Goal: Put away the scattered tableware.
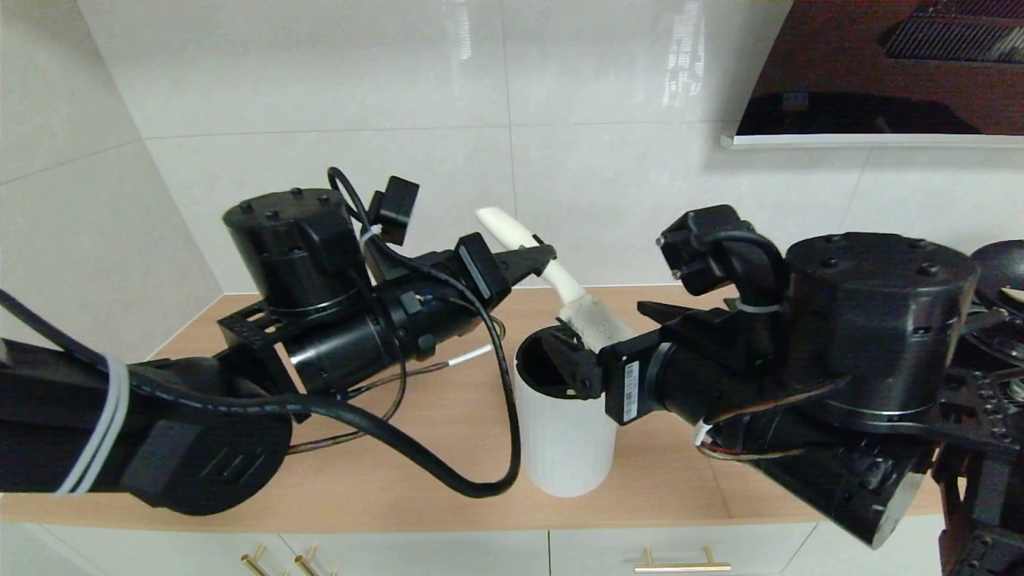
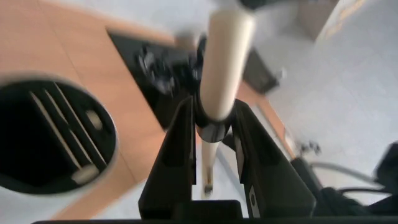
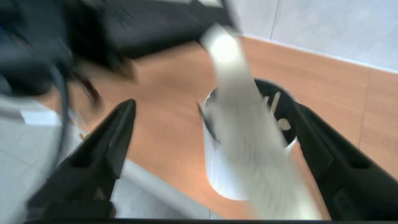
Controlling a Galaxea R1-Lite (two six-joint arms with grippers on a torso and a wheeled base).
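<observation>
A white cylindrical utensil holder stands on the wooden counter; its dark top has long slots cut in it. My left gripper is shut on the cream handle of a white utensil, which slants down with its wider end over the holder's mouth. In the left wrist view the left gripper clamps the handle between both fingers. My right gripper is open at the holder's rim. Seen from the right wrist, the utensil passes between the spread fingers of the right gripper, in front of the holder.
A tiled wall rises behind the counter, with a dark range hood at the upper right. A black cooktop lies at the right end. Drawers with brass handles sit below the front edge.
</observation>
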